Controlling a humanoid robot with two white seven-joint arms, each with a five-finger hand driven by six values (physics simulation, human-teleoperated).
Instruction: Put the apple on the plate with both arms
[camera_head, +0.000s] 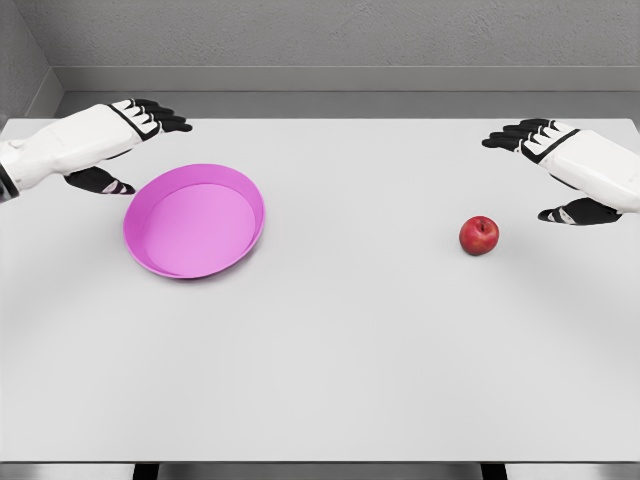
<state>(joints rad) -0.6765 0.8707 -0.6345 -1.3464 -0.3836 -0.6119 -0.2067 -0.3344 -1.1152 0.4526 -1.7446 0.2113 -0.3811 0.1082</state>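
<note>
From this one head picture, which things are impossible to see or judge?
- Both arms: cut off by the left and right picture edges in the head view.
- Far side of the apple: turned away from the camera.
- Palm of the left robot hand and of the right robot hand: hidden, facing down.
- Underside of the plate: hidden by the plate itself.
- Table legs: cut off by the bottom picture edge.

Both my arms are cut off by the picture's side edges; the table legs are cropped below.
</note>
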